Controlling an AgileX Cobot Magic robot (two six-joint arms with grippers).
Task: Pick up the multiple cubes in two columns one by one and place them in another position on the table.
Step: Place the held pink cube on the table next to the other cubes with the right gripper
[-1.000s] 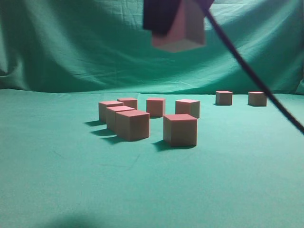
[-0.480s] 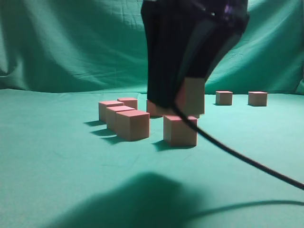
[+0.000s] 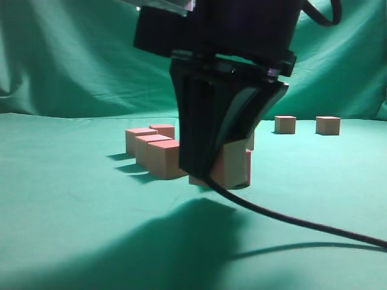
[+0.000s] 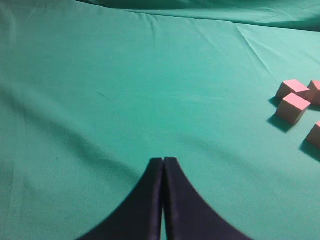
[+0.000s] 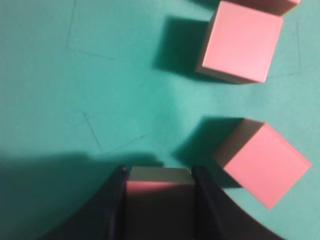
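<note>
My right gripper (image 5: 159, 172) is shut on a pinkish-red cube (image 5: 159, 192), held low over the teal cloth table (image 5: 75, 75). Two more cubes (image 5: 242, 42) (image 5: 265, 162) lie just ahead and to its right. In the exterior view the right gripper (image 3: 208, 172) fills the middle and hides part of the cube group. A cube (image 3: 234, 166) shows at its fingertips; I cannot tell if it is the held one. Four cubes (image 3: 158, 158) sit left of it. My left gripper (image 4: 163, 161) is shut and empty over bare cloth.
Two separate cubes (image 3: 285, 124) (image 3: 327, 125) stand far back on the right. Several cubes (image 4: 292, 107) lie at the right edge of the left wrist view. A black cable (image 3: 302, 223) hangs from the right arm across the front right. The cloth backdrop (image 3: 72, 60) rises behind.
The right gripper has come down with the cube from the top of the exterior view to table height beside the front cubes. Its shadow has spread over the cloth in front.
</note>
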